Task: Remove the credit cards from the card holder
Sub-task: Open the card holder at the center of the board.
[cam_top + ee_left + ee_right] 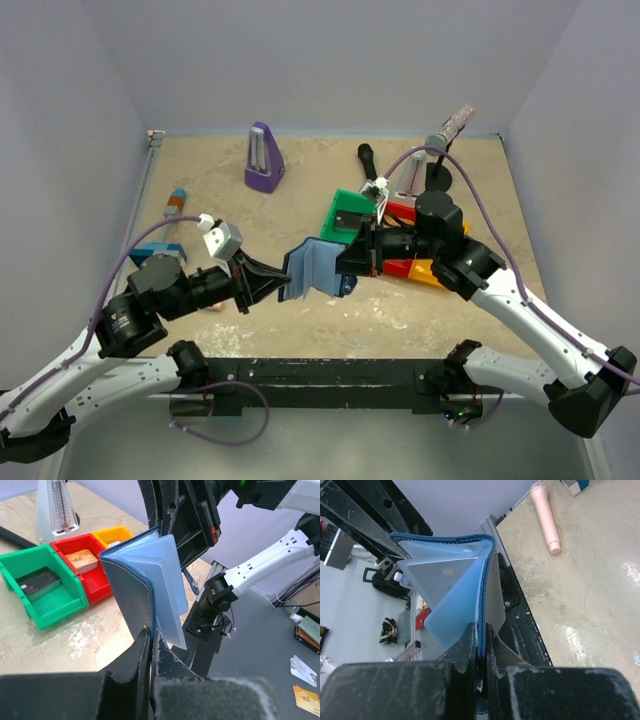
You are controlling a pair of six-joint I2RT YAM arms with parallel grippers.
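Small dark navy bifold card holder w/ pale blue-grey inner panels (312, 268) is hanging in mid-air above the sandy desk (250, 215), btwn the two arms, near the desk's front edge and not touching it. Left jaws are clenching on the edge of one navy flap. Right jaws are clenching on the opposite flap, so the holder is standing spread open like a book. In the right wrist view a thin grey credit card w/ a small gold patch (442, 575) is sitting in a pale inner pocket, not yet out. On the desk behind, a green plastic bin (60, 612) is holding a dark card (37, 582) and a red plastic bin (97, 587) a tan card (82, 560). A yellow plastic bin (120, 532) is sitting beside them, contents unclear.

Risks, as I'm judging it:
- Both jaws are occupied w/ the flaps, so neither is free to pull the grey card.
- Letting go on one side prob. means the holder swinging or folding shut on the other pinch.
- Each grip is catching only a thin edge, so a tug or twist could slip the flap out and drop the holder.
- Spreading too hard could strain the spine stitching.
- Tilting the open pocket downward could let the card slide out uncontrolled, poss. past the desk's front edge.
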